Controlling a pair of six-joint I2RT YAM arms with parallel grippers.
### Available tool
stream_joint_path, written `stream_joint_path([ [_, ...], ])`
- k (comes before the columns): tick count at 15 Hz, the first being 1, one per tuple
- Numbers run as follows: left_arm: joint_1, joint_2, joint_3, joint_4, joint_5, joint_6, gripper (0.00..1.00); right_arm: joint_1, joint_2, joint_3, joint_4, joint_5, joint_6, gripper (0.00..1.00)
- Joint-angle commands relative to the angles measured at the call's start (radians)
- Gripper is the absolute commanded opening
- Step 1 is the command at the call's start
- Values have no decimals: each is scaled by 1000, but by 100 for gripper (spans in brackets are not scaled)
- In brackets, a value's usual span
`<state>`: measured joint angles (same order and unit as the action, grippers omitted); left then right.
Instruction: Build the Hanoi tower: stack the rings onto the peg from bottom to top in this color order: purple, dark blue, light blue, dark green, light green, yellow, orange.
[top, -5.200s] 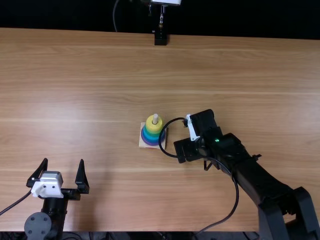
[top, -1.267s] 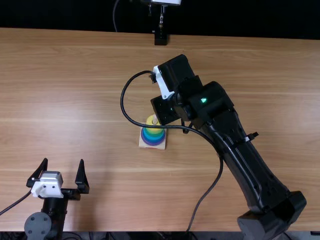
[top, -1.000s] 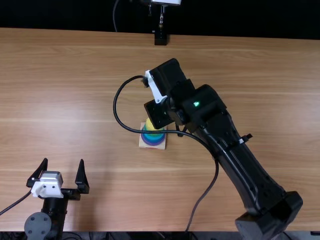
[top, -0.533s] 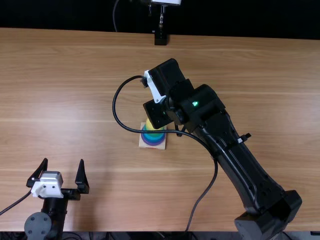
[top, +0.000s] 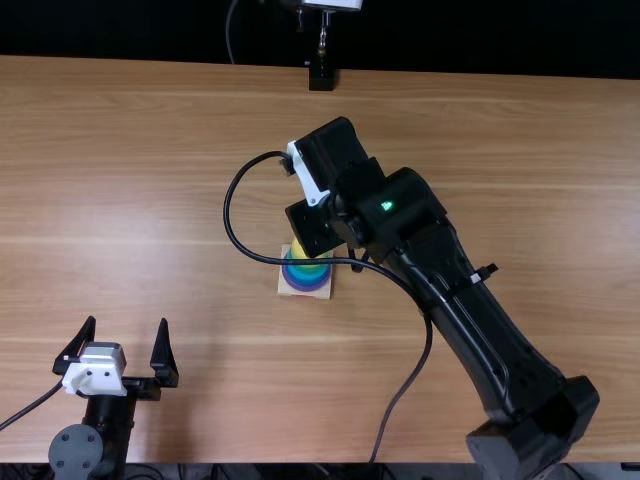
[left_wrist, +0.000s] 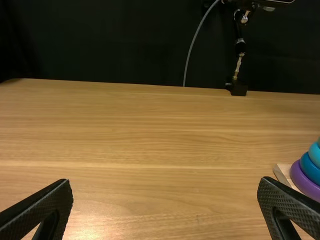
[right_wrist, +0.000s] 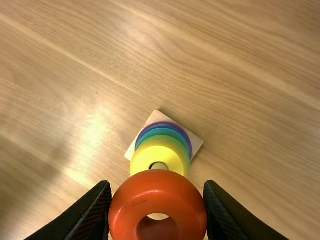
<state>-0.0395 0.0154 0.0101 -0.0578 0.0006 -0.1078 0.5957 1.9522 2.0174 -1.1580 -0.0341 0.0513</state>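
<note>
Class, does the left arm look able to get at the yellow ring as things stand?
Probably not: the right gripper holds the orange ring over the yellow ring, which likely blocks the way from above.

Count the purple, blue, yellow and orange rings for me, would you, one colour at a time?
Purple ring: 1
Blue: 2, the dark blue ring and the light blue ring
Yellow ring: 1
Orange ring: 1, held in the right tool
Total: 5
</note>
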Motion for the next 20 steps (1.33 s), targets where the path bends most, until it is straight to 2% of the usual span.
stream_joint_path([
  [1, -5, -15, -10, -27, -12, 5, 100, 10, 37, 17, 3, -8, 6, 0],
  [7, -5, -15, -10, -27, -12, 5, 100, 10, 51, 17, 3, -8, 8, 0],
  [8, -5, -15, -10, -27, -12, 5, 100, 10, 51, 17, 3, -3, 9, 22],
  [9, -5, -15, -10, -27, -12, 5, 100, 10, 51, 15, 1, -3, 8, 79],
  [10, -5, -15, -10, -27, -12, 5, 100, 15, 50, 15, -1, -1, 0, 100],
  [12, -5, -15, -10, -27, -12, 5, 100, 16, 51, 18, 16, -8, 6, 100],
  [14, -5, -15, -10, -27, -12, 5, 100, 15, 50, 24, 52, -5, 8, 100],
  [18, -5, -15, -10, -27, -12, 5, 100, 9, 42, 12, 270, 3, -14, 100],
  [20, -5, -15, -10, -27, -12, 5, 100, 6, 39, 7, 369, 14, -9, 100],
])
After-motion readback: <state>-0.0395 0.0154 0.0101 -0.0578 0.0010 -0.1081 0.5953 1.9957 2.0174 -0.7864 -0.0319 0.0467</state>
